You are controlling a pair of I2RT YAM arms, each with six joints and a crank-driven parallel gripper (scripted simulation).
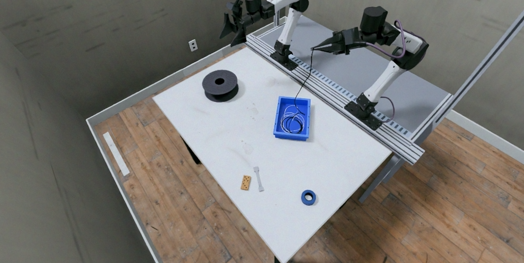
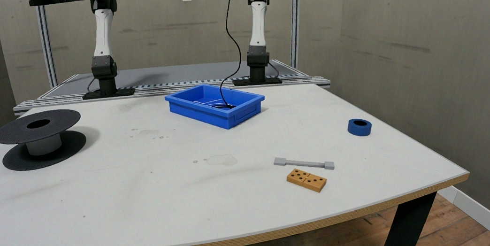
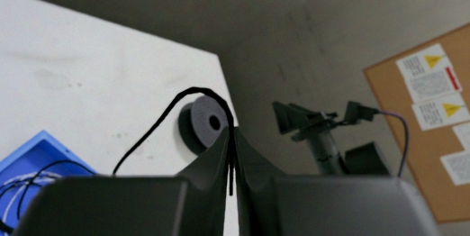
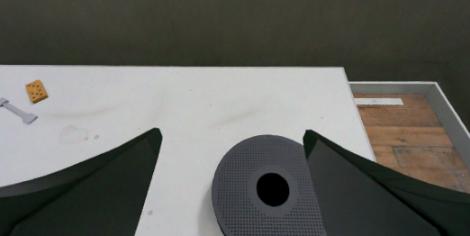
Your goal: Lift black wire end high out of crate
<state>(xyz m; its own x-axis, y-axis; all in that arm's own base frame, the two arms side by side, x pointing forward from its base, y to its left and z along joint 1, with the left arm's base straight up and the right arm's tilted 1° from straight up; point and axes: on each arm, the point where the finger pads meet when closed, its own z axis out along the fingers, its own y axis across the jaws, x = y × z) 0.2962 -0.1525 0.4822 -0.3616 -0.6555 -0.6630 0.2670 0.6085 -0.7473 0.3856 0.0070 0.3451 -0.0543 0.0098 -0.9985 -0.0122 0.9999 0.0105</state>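
Observation:
My left gripper (image 1: 312, 48) (image 3: 231, 130) is shut on the black wire (image 1: 303, 85) (image 2: 226, 21) (image 3: 194, 90) near one end, high above the table. A short tail of wire sticks out past the fingertips in the left wrist view. The wire hangs in a loose curve down into the blue crate (image 1: 275, 116) (image 2: 198, 114) (image 3: 43, 136), where the rest lies coiled with a white wire. The held end is out of frame in the exterior view. My right gripper (image 1: 227, 41) (image 4: 232, 131) is open and empty, raised away from the wire.
A dark spool (image 1: 209, 85) (image 2: 13, 134) (image 4: 239, 183) stands on the table, below the right gripper. A domino (image 1: 245, 182) (image 2: 306, 180) (image 4: 37, 91), a grey bar (image 1: 258, 179) (image 2: 305, 164) and a blue tape roll (image 1: 303, 197) (image 2: 359, 129) lie well away from the crate.

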